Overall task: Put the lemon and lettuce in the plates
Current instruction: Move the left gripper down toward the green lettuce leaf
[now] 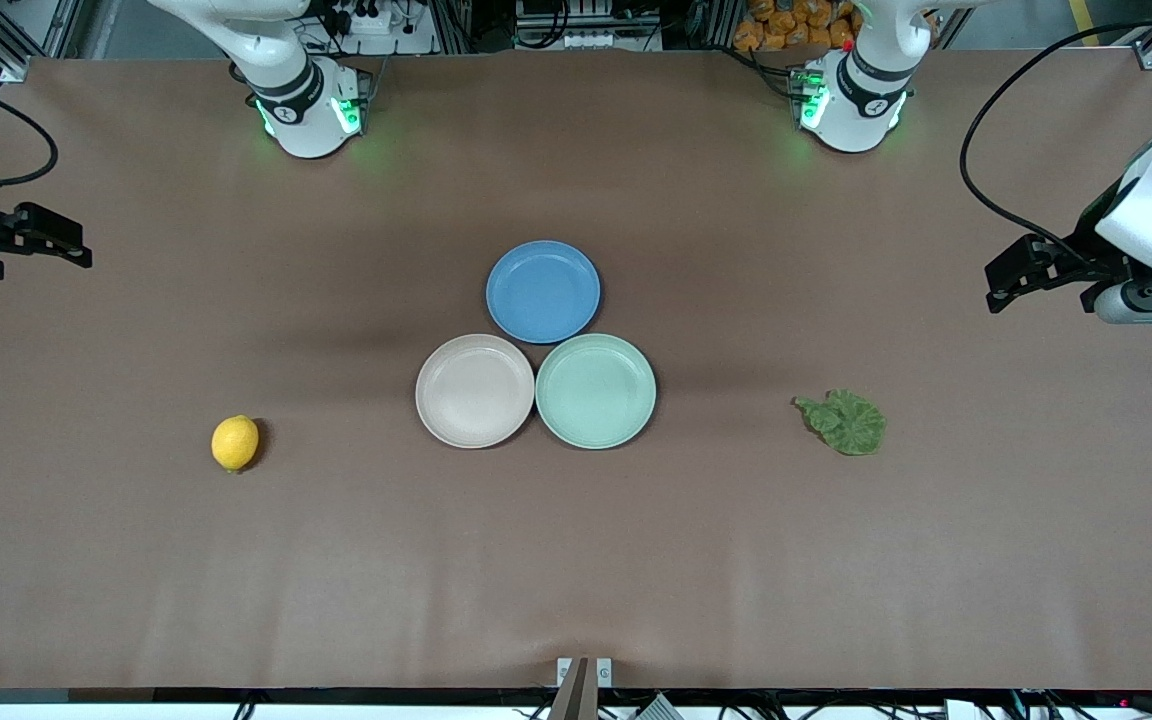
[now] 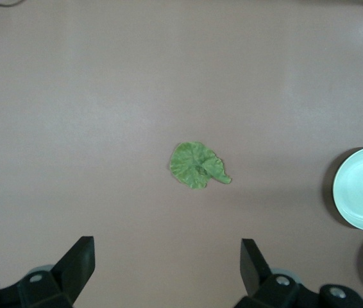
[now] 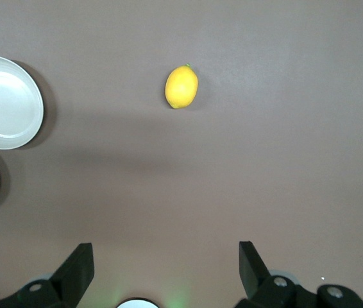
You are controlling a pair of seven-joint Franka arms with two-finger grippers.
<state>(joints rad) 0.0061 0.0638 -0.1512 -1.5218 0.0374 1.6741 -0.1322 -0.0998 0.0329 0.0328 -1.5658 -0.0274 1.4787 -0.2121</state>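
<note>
The yellow lemon [image 1: 235, 443] lies on the table toward the right arm's end; it also shows in the right wrist view [image 3: 181, 87]. The crinkled green lettuce [image 1: 844, 421] lies toward the left arm's end and shows in the left wrist view [image 2: 197, 165]. The beige-pink plate [image 1: 474, 390] and the mint green plate [image 1: 595, 390] sit side by side, touching, at the table's middle, both empty. My left gripper [image 1: 1001, 283] hangs open and empty, high over the left arm's end of the table. My right gripper [image 1: 74, 245] hangs open and empty over the right arm's end.
An empty blue plate [image 1: 543, 291] touches both plates, farther from the front camera. The brown table cover [image 1: 576, 560] is bare around the lemon and the lettuce. The arm bases [image 1: 311, 110] stand along the table's edge farthest from the front camera.
</note>
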